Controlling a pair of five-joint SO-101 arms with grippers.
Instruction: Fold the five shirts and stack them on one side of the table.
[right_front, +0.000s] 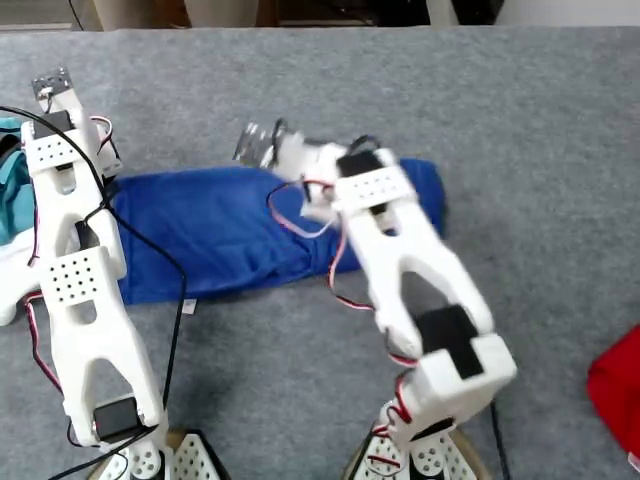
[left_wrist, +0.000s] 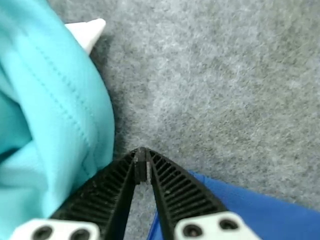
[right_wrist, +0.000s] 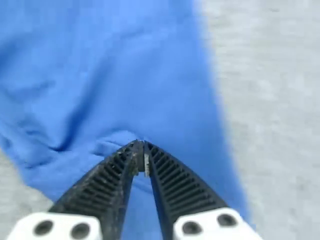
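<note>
Grey felt is covering the table (right_front: 540, 110), and we are looking at a blue shirt (right_front: 210, 230) lying spread lengthwise across the middle left of the high view. A small white tag (right_front: 188, 305) is sticking out at the shirt's lower edge; it is too small for us to read any writing on it.

The right gripper (right_front: 258, 145) is hanging at the shirt's upper edge, just above centre in the high view. In its wrist view we are seeing the right gripper (right_wrist: 141, 159) with its black ribbed fingers (right_wrist: 172, 187) pressed together at the tips over the blue shirt (right_wrist: 100, 75). The cloth is puckering there, but we cannot tell whether a fold is caught between them.

The left gripper (right_front: 52, 90) is sitting in the upper left corner of the high view, beside a teal shirt (right_front: 10, 190) at the left edge. Its wrist view is showing us the left gripper (left_wrist: 141, 167) closed on nothing, over bare felt between the teal shirt (left_wrist: 45, 110) and a corner of the blue shirt (left_wrist: 245, 207).

A red shirt (right_front: 618, 385) is poking in at the lower right edge.
</note>
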